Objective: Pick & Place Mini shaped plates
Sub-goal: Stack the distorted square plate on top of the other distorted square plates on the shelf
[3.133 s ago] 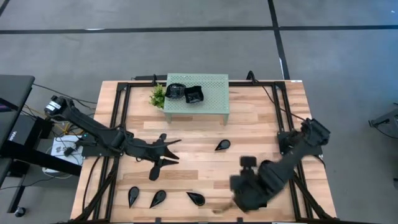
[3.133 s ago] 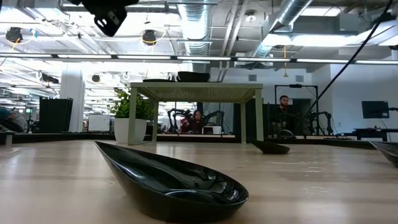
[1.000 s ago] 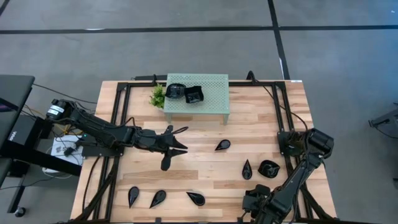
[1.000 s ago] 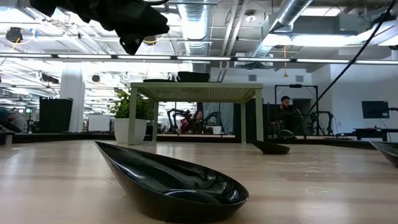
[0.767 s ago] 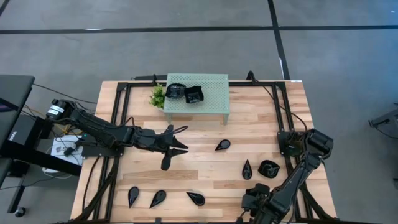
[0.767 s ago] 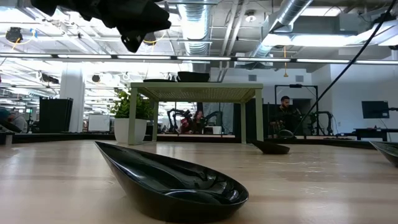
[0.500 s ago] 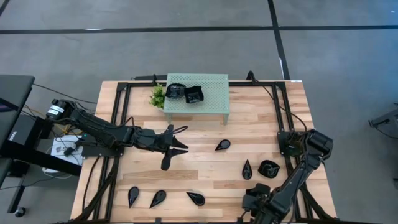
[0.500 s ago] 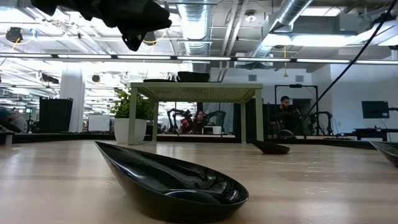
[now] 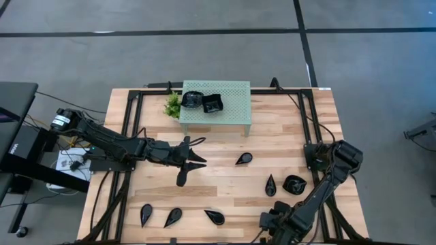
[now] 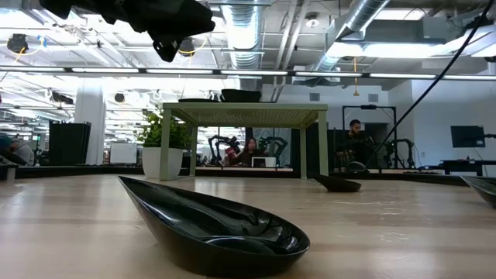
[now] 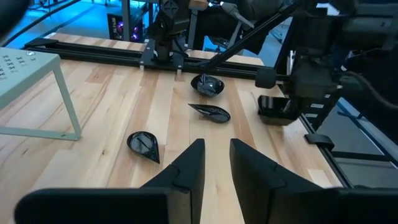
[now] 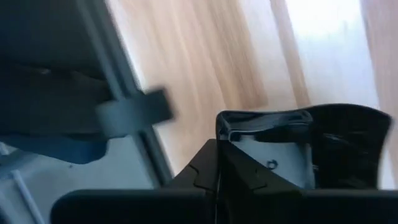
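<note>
Small glossy black plates lie on the wooden table: leaf shapes (image 9: 243,158) (image 9: 271,185), a roundish one (image 9: 294,184), and three near the front left (image 9: 173,217). Two more sit on the mint-green stand (image 9: 231,112). My left gripper (image 9: 201,152) hovers over the table's middle, open and empty, its fingers (image 11: 194,163) a little apart. My right gripper (image 9: 271,221) is at the near edge, shut on a square black plate (image 12: 273,146), which also shows in the left wrist view (image 11: 277,111). My right gripper pinches the square plate at its rim near one corner (image 12: 231,138) between its two fingers. The rest of the plate sticks out beyond the fingertips. The gripper's own body hides the exact place of contact.
A small potted plant (image 9: 173,105) stands beside the stand's left end. Black frame rails (image 9: 129,136) run along the table's sides. One leaf plate (image 10: 217,225) lies close before the low camera. People sit in the room behind the table (image 10: 355,139).
My right gripper has moved down and toward the near edge, and has just shut on the square plate. The plates on the table have not moved.
</note>
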